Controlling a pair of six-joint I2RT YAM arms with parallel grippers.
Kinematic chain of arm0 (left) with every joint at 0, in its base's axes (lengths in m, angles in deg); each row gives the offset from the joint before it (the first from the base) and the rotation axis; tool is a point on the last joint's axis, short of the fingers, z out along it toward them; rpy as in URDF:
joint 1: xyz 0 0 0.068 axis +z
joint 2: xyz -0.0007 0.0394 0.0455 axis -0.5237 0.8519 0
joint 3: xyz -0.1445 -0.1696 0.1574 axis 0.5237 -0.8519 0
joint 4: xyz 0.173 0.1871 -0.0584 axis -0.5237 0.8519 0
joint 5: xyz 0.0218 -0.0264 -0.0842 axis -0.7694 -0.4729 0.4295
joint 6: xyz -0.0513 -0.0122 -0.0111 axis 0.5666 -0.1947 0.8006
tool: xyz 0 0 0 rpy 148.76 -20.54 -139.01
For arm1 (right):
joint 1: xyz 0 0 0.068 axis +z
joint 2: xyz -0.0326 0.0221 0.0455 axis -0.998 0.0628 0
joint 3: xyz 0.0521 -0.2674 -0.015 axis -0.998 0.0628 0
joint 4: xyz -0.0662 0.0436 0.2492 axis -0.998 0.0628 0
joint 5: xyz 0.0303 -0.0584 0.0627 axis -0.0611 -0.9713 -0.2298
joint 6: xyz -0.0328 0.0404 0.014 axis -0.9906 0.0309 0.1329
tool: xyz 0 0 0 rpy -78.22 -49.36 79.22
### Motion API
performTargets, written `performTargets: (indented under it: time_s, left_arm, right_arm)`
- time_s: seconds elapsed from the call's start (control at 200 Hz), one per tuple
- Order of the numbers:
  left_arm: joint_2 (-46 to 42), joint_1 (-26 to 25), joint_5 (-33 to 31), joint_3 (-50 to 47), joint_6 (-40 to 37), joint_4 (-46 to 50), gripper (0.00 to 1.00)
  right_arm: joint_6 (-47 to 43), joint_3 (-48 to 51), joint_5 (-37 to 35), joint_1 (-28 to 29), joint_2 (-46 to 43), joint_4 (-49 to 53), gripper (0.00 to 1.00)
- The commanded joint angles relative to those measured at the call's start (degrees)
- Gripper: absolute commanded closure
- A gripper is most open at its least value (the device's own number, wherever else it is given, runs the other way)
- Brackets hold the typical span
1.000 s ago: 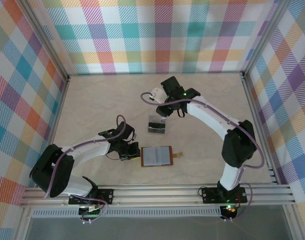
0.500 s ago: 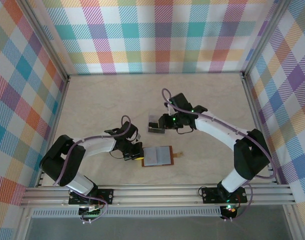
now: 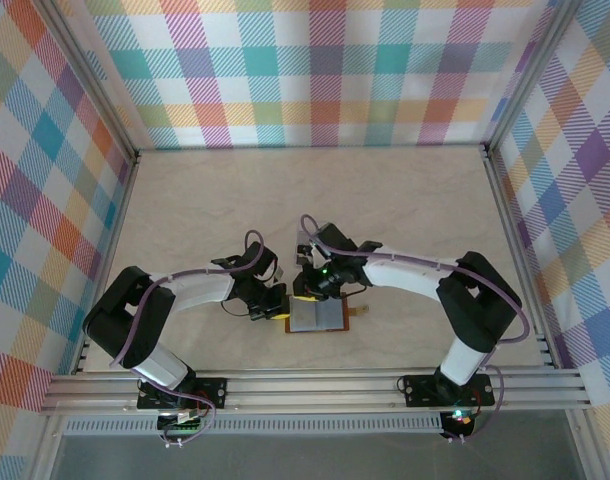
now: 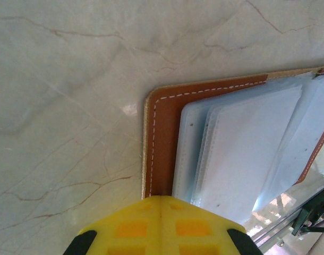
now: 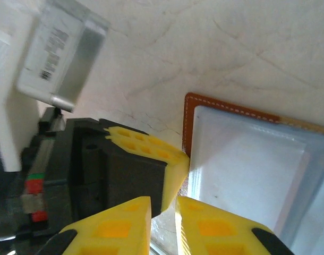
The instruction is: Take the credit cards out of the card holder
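Note:
The card holder [image 3: 322, 317] lies open on the table, brown leather rim [image 4: 163, 133] around pale clear sleeves [image 4: 241, 154]. My left gripper [image 3: 281, 311] is shut, and its yellow tips [image 4: 162, 200] press on the holder's left edge. My right gripper [image 3: 307, 292] hangs low over the holder's far left corner [image 5: 187, 114]. It [image 5: 163, 204] is open by a narrow gap with only table showing between the fingers. The left gripper's fingers [image 5: 151, 147] sit right in front of it. The credit cards are hidden; I cannot tell whether the sleeves hold any.
The right arm [image 3: 405, 272] stretches across the table just behind the holder. A small snap tab [image 3: 358, 311] sticks out at the holder's right side. The left arm's white wrist camera [image 5: 58, 50] is close to my right fingers. Checked walls [image 3: 315, 70] surround the table.
The right gripper swung from the back of the table forward and left, down to the holder's far left corner, now covering the loose cards. The left gripper stayed at the holder's left edge.

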Motion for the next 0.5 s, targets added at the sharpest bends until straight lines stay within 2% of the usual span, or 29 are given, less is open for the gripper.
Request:
performTargets:
  time_s: [0.0,0.27,0.355,0.495]
  left_arm:
    - [0.91,-0.5,-0.04,0.14,-0.11,1.37,0.97]
    - [1.02,-0.47,-0.13,-0.43,0.29,1.19,0.97]
    - [0.76,-0.5,-0.22,-0.54,0.3,1.35,0.97]
    - [0.65,-0.5,-0.72,-0.51,0.24,1.73,0.97]
  right_arm:
    - [2.6,1.48,-0.93,1.32,1.91,-0.93,0.8]
    - [4.29,3.02,-1.25,3.49,6.28,-3.38,0.8]
    - [3.51,2.42,-4.47,4.04,6.02,0.51,0.78]
    - [0.96,-0.16,-11.45,4.85,4.86,10.07,0.68]
